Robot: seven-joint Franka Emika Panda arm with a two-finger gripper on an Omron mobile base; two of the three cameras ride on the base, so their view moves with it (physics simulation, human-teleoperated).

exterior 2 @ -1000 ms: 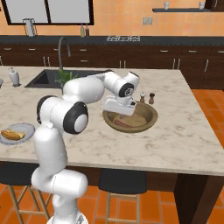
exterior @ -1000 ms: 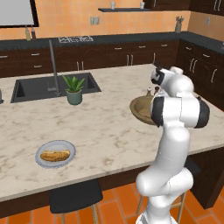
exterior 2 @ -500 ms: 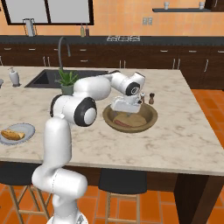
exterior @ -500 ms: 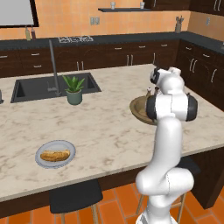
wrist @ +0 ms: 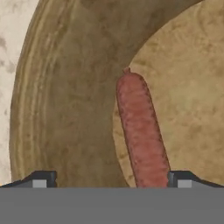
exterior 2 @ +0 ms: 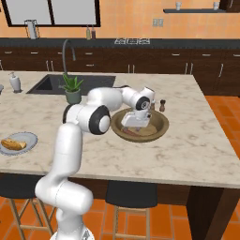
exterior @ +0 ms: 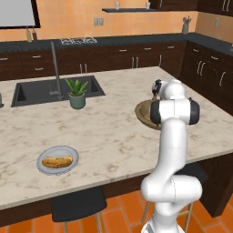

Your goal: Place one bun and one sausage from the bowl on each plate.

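Both base views look forward and down across the marble counter (exterior: 113,132) from behind the arm, left and right, sharing the bowl (exterior 2: 157,130) and plate (exterior: 43,169). The hand view looks very near into the bowl (wrist: 65,109).

We see our gripper (wrist: 109,179) spread wide, low inside the bowl (exterior 2: 159,129); one sausage (wrist: 142,135) lies between its tips, the bowl's sloping wall close at left.

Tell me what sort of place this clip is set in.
A rendered home kitchen, by the look of it: a marble-look island counter with a sunken sink and tall faucet, dark cabinets along orange walls, and stools tucked under the island's edge.
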